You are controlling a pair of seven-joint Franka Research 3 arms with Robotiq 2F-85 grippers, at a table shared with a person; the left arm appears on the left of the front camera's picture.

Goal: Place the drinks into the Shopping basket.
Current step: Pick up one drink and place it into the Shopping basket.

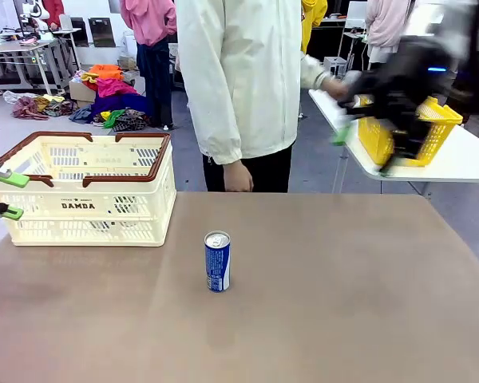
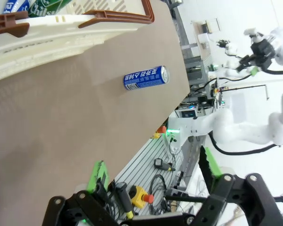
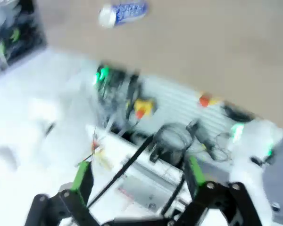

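A brown table (image 1: 343, 303) has a person (image 1: 239, 80) standing at its far edge, in a cream-white jacket and dark trousers. Behind, on the right, a small yellow basket (image 1: 445, 118) sits on a white table (image 1: 463, 163). Colourful clothes (image 1: 112, 96) lie in a heap on the floor at the back left. Beside the brown table's edge, a yellow box with a red button (image 2: 142, 197) lies among black cables (image 2: 159, 181).

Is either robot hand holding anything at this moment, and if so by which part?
Nothing is held. The left hand and the right hand are both open and empty; the blue can stands untouched on the table.
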